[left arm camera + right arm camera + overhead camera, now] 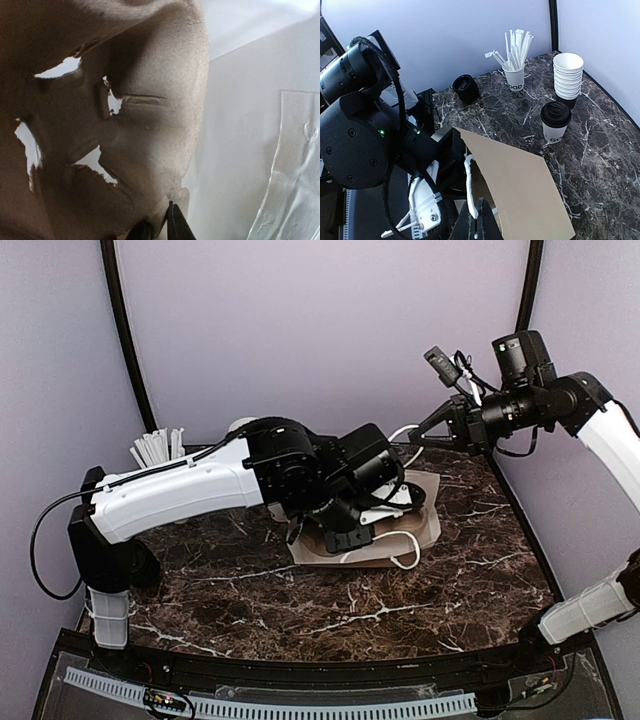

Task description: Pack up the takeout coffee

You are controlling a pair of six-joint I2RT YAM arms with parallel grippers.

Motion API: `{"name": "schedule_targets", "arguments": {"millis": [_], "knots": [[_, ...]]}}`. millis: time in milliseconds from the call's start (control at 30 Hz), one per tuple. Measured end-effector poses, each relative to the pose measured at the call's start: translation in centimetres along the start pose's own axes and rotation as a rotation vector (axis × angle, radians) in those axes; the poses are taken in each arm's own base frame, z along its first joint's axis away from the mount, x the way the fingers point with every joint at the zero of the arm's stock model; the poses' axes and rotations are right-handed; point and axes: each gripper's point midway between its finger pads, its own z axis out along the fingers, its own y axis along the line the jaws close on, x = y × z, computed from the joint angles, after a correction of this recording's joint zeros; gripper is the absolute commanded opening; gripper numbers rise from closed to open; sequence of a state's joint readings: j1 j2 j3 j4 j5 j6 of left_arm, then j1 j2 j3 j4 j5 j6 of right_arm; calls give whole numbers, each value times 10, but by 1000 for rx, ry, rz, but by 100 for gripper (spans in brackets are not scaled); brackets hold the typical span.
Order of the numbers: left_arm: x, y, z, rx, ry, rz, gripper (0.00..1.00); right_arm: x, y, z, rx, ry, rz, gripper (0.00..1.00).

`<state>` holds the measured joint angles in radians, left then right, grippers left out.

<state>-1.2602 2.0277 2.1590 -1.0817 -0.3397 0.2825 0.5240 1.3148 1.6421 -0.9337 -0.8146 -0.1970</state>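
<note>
The dark marble worktop (300, 610) runs from the arm bases to the far wall. At its middle lies the brown bag (400, 530). The left arm reaches across to it, and the left gripper (345, 540) is over the bag's middle. In the left wrist view the left gripper (160, 227) has its fingertips almost together, and the edge of a brown cup carrier (150, 125) appears pinched between them.

One white handle (405, 562) lies loose on the bag's near edge. The other handle (468, 185) rises to the right gripper (476, 222), which is closed on it. From above, the right gripper (415, 437) hangs over the bag's far right corner, clear of the worktop.

In the right wrist view, past the slanting bag panel (520, 185), one coffee (555, 122) stands upright on the worktop outside the bag, its black lid on. Just behind it, a stack of cups (568, 75) stands close enough that contact cannot be judged. Farther along are a cup of sticks (515, 75) and some black lids (466, 89) near the wall.
</note>
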Motion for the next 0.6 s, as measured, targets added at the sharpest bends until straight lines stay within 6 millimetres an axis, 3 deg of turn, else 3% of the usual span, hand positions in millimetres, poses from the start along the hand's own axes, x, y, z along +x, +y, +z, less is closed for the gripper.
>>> {"name": "schedule_targets", "arguments": {"millis": [133,367,600], "knots": [[-5,-7,0,44,-26,5,13,-1,4,1,-31,-10,20,0],[-4,-36,1,199,-49,47,14,11,-13,12,11,6,50,0],[-3,-49,1,258,-55,78,15,15,-15,17,7,8,33,0]]}}
